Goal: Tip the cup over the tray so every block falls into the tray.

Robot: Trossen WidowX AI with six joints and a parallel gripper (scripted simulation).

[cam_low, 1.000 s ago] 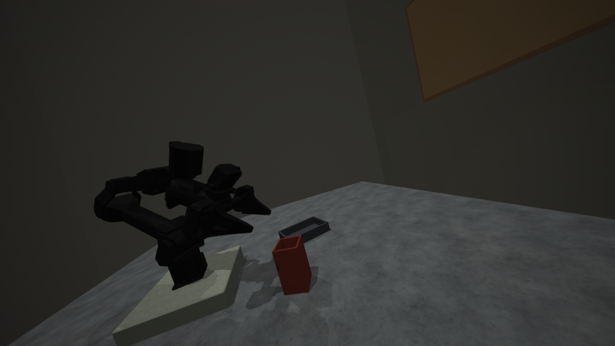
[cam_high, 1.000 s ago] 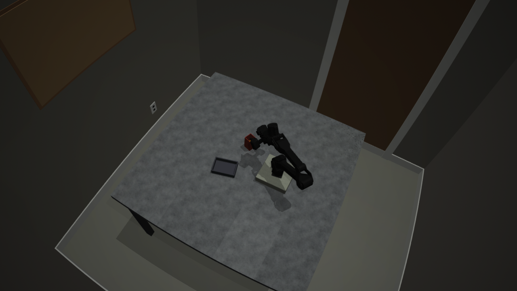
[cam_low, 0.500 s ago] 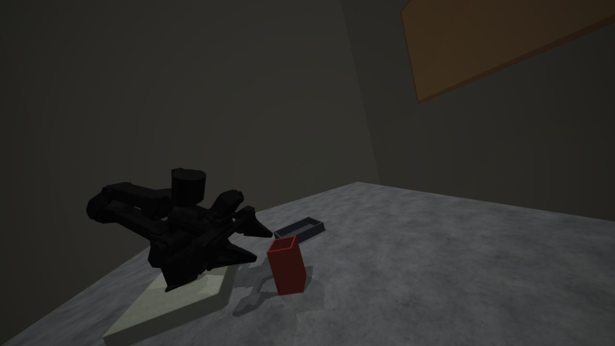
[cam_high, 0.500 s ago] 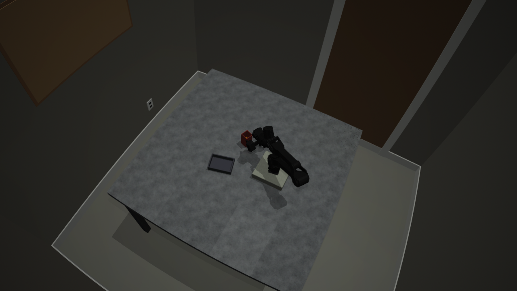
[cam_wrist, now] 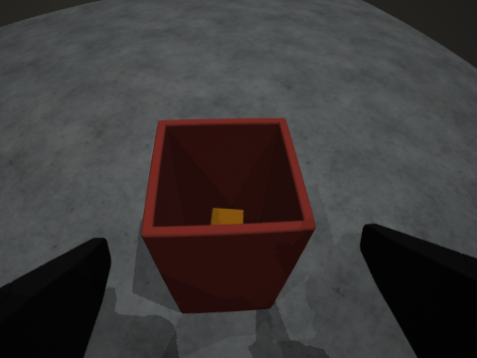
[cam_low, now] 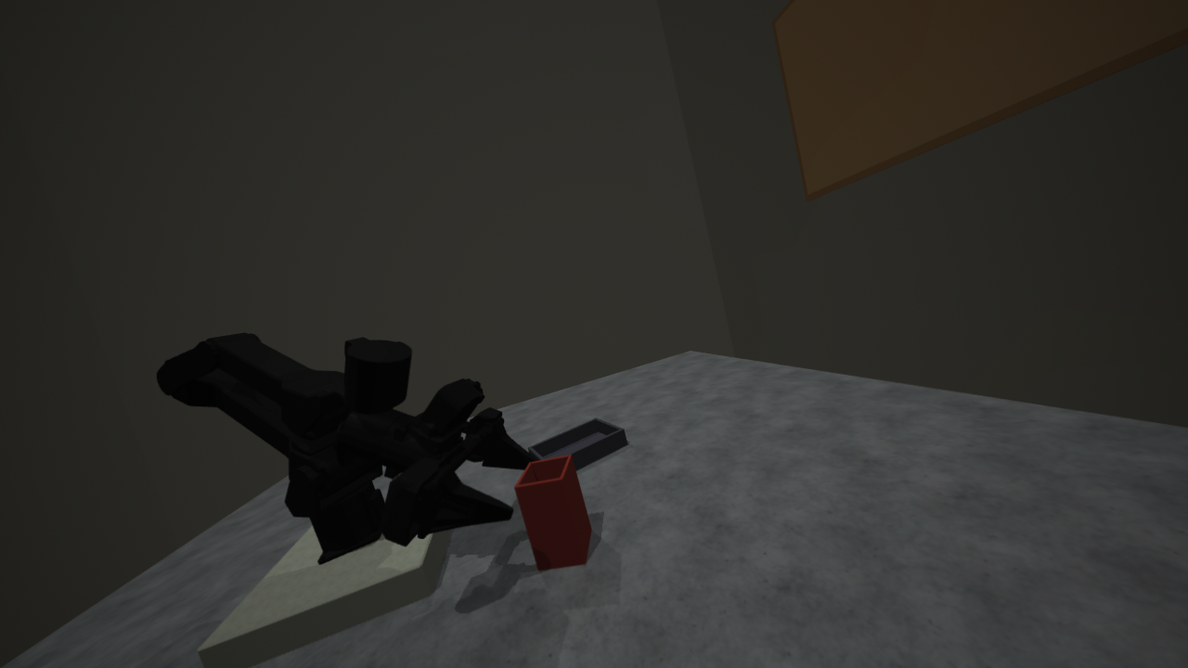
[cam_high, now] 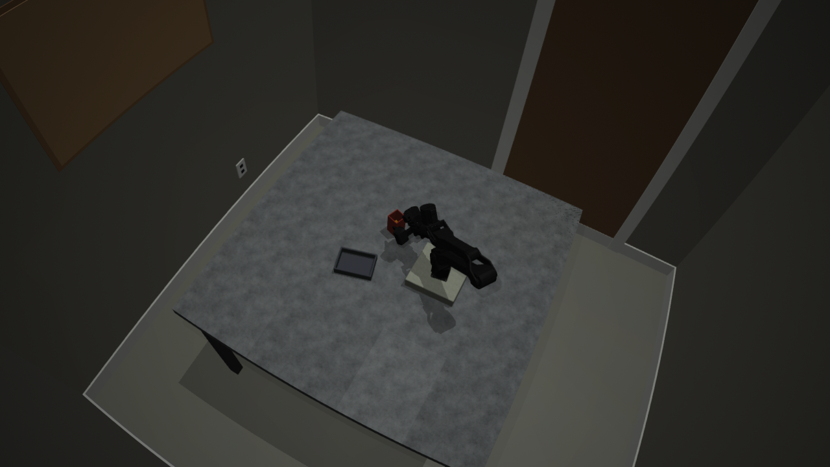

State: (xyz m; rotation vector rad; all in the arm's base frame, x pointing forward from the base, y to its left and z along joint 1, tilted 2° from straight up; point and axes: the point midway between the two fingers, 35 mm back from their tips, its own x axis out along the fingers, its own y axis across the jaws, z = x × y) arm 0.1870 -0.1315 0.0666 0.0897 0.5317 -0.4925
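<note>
Here's the cup (cam_high: 395, 224) (cam_low: 554, 523) (cam_wrist: 226, 268), upright on the table (cam_high: 313, 191) (cam_low: 789, 515) (cam_wrist: 238, 75), orange block (cam_wrist: 228, 217) inside! My claw (cam_high: 401, 225) (cam_low: 522, 486) (cam_wrist: 238, 246) is wide, gripping nothing, right by the cup!

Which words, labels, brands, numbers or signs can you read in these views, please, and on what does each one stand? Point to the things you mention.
There are none that can be read.
Red cup (cam_high: 395, 225) (cam_low: 558, 524) (cam_wrist: 226, 268): no lettering on the sides in view.
Tray (cam_high: 335, 262) (cam_low: 594, 455): none visible.
Pale base plate (cam_high: 420, 283) (cam_low: 274, 610): none visible.
Arm (cam_high: 455, 244) (cam_low: 257, 373): too dark to tell whether it bears any marking.
</note>
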